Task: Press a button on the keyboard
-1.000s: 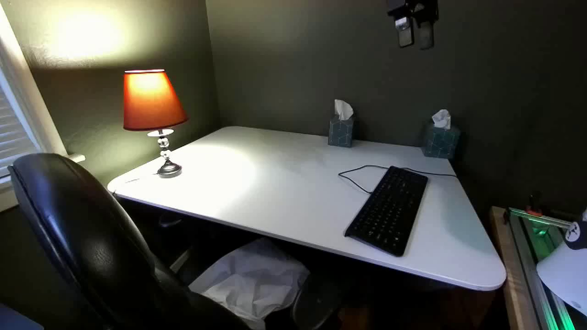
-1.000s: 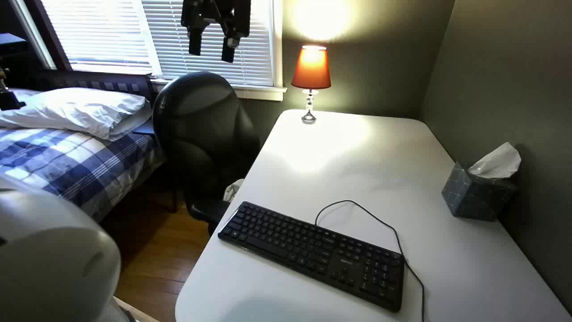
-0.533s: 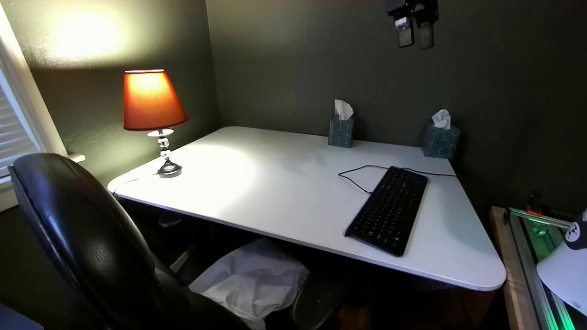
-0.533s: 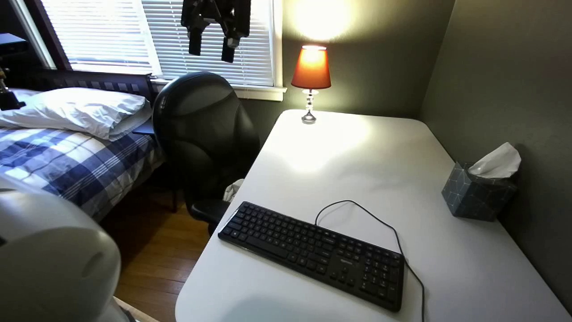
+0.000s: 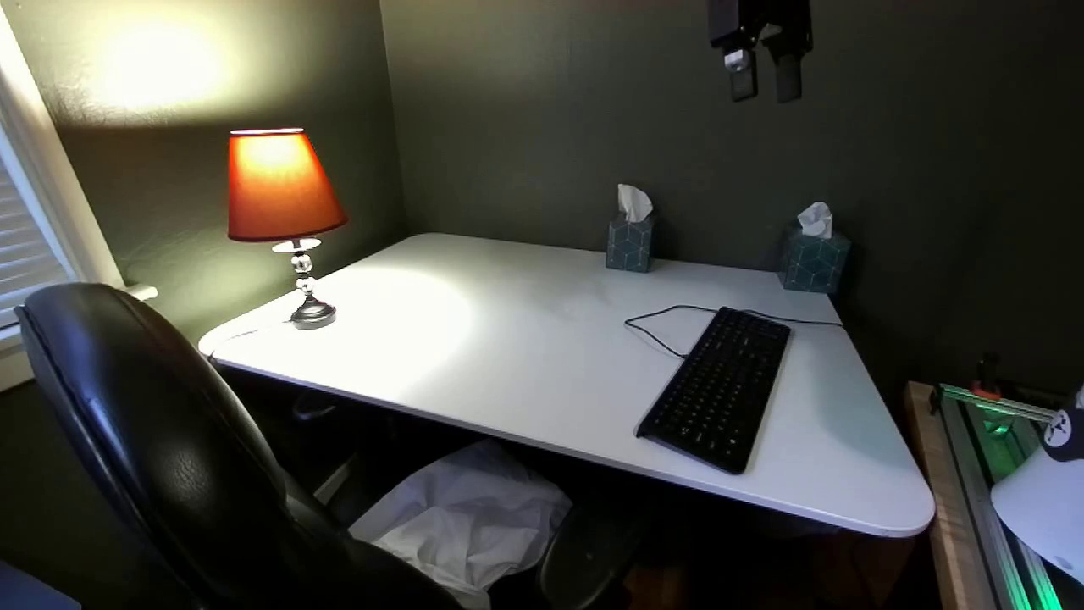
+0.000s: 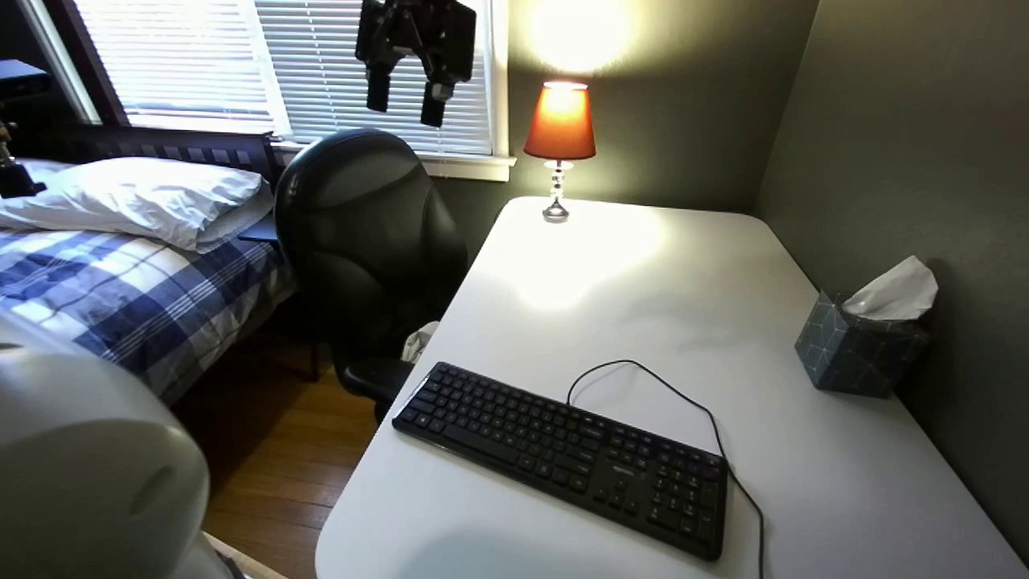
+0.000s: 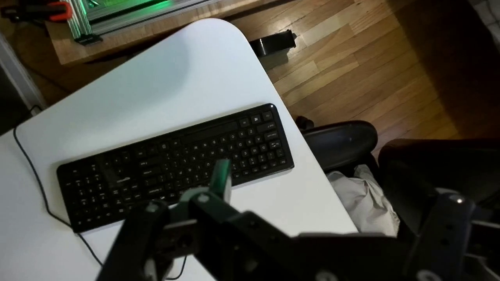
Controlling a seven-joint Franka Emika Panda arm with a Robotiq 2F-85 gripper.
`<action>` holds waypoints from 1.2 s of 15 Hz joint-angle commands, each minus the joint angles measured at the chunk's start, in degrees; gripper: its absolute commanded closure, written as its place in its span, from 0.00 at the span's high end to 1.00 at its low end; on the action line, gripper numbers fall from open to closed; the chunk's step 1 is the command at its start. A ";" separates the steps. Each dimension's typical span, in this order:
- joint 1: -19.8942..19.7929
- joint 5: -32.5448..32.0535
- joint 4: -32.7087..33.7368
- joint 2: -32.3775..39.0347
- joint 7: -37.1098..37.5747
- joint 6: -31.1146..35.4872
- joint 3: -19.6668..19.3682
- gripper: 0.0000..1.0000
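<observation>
The long black keyboard [image 5: 720, 390] lies flat on the white desk, and it also shows in an exterior view [image 6: 555, 458] with its rows of keys. In the wrist view the keyboard [image 7: 172, 168] lies across the left and middle, partly hidden by one finger. A thin black cable [image 6: 643, 368] curves beside it on the desk. My gripper [image 5: 765, 83] hangs high above the desk, well apart from the keyboard. The gripper [image 6: 404, 103] has its two fingers spread with nothing between them. In the wrist view the right finger is dark against the chair.
The white desk [image 5: 508, 339] bears a lit red lamp [image 5: 284, 186] at its far end. Two tissue boxes [image 5: 629, 241] stand along the wall. A black office chair [image 6: 370, 217] stands at the desk's edge with white cloth [image 5: 474, 517] on it.
My gripper has moved a little downward in both exterior views, and to the right in one of them. It stays open. The keyboard has not moved.
</observation>
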 commanded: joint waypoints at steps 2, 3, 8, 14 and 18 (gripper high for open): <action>-3.20 -0.11 -7.95 -3.31 0.03 9.79 -2.77 1.00; -3.48 -0.90 -9.43 -3.55 -1.68 11.66 -3.33 1.00; -5.60 -1.23 -16.86 -4.87 -5.14 23.05 -6.11 1.00; -9.80 0.51 -19.92 -2.10 -1.72 29.40 -9.79 1.00; -13.62 0.60 -20.46 0.53 5.32 31.75 -11.25 1.00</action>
